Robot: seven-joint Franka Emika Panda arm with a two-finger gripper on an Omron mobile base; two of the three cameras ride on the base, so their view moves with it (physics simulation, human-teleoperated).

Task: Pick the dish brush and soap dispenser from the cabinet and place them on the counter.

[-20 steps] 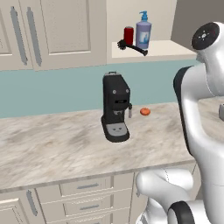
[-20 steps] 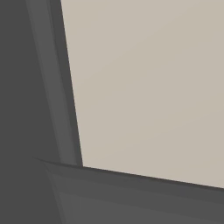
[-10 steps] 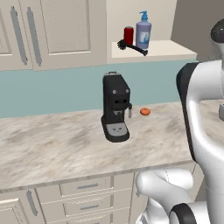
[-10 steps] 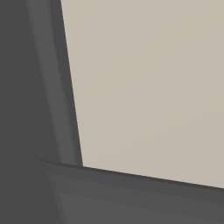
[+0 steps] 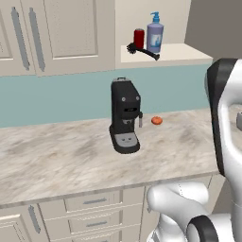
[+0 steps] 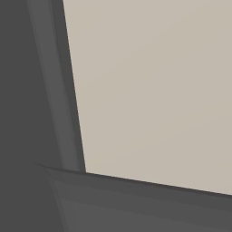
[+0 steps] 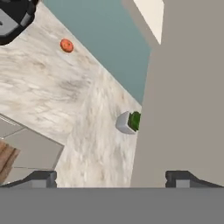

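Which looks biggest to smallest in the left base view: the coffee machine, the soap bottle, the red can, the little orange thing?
1. coffee machine
2. soap dispenser
3. red can
4. orange thing

The shelf items sit farther back, so their true sizes may differ.

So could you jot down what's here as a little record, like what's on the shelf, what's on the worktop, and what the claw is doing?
shelf: dish brush, soap dispenser and a red can, inside the open cabinet
counter: black coffee machine, small orange thing, small potted plant
claw: open, empty, above the counter
task items: both not yet picked
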